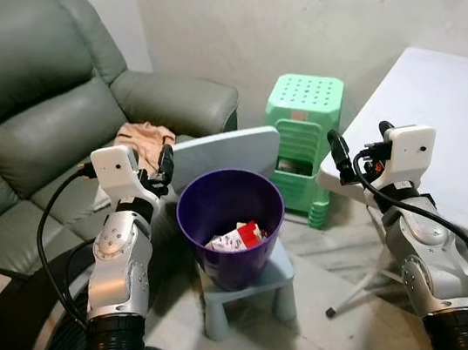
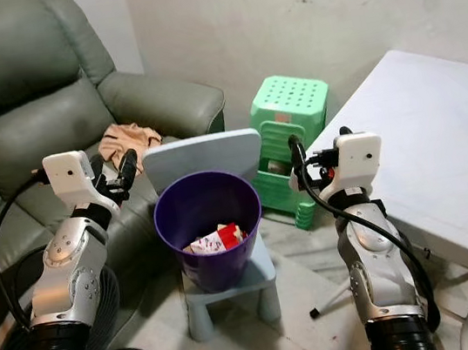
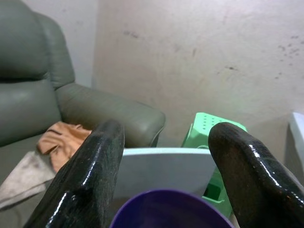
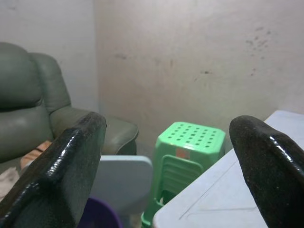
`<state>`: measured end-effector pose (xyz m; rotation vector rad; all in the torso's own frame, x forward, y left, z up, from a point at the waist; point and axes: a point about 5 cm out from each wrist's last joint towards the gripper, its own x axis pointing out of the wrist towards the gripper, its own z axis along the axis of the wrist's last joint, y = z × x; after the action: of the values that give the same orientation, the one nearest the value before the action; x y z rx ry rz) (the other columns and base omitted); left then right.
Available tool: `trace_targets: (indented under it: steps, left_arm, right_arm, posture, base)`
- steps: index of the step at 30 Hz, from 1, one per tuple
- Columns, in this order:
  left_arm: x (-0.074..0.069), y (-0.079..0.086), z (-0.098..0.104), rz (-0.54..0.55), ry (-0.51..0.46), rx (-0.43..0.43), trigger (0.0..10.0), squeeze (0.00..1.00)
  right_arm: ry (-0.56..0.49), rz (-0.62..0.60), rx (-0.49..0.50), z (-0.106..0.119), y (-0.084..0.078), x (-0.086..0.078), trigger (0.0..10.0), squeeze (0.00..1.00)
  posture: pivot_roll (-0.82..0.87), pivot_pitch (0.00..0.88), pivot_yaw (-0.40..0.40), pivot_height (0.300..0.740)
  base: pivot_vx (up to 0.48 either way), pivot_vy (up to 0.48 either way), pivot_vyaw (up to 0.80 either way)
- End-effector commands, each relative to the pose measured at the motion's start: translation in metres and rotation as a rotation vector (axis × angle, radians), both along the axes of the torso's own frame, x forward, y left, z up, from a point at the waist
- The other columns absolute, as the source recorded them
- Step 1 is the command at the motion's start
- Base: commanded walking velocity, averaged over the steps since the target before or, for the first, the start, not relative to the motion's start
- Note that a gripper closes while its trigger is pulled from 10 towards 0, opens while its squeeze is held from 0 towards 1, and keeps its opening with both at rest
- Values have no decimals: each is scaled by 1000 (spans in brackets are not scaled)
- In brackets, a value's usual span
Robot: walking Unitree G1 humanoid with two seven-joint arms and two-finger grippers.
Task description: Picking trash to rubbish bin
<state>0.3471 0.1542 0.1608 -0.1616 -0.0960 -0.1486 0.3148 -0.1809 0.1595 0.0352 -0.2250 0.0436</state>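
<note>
I see the purple rubbish bin [image 1: 230,219] standing on a small grey-blue child's chair [image 1: 245,281], with the chair's backrest rising just behind the bin's far rim. Trash [image 1: 237,237] already lies at the bin's bottom: white paper bits and a red-and-white carton piece.

My left gripper [image 1: 164,163] hovers just off the bin's left rim, raised above it; fingers spread apart, nothing between them. In the left wrist view the two black fingers [image 3: 88,180] frame the chair back and the bin's purple rim below. My right gripper [image 1: 359,149] is up on the bin's right side, a bit apart from it, near the edge of the white table [image 1: 461,132]. Its fingers [image 4: 66,171] are also spread wide and empty.

Behind the bin to the right is a stack of green plastic stools [image 1: 308,142], close to the table's corner. Left of the bin sits a grey-green leather sofa [image 1: 30,108], with a crumpled orange-tan cloth [image 1: 148,140] on its seat just beside the armrest. A black round object [image 1: 29,337] with a cable sits low, left of the bin, beside my left arm. Floor under the chair is pale tile; a plain stained wall is behind everything.
</note>
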Motion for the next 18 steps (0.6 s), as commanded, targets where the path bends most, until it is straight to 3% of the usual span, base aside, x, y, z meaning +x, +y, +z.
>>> trace_targets:
  steps: [1, 11, 18]
  left_arm:
    - [0, -2, 3, -15, -2, 7, 10000, 0]
    - [0, -3, 2, -23, 2, 13, 10000, 0]
    - [0, -2, 2, -23, 7, 13, 10000, 0]
  right_arm:
    - [-27, -3, 8, 6, -1, 0, 10000, 0]
    - [1, -22, 28, 4, -4, 2, 10000, 0]
    - [11, -24, 24, 3, -5, 2, 10000, 0]
  posture:
    - [50, 4, -19, 740]
    - [51, 8, -18, 740]
    - [53, 11, -17, 740]
  base:
    - [307, 0, 0]
    - [310, 0, 0]
    - [308, 0, -737]
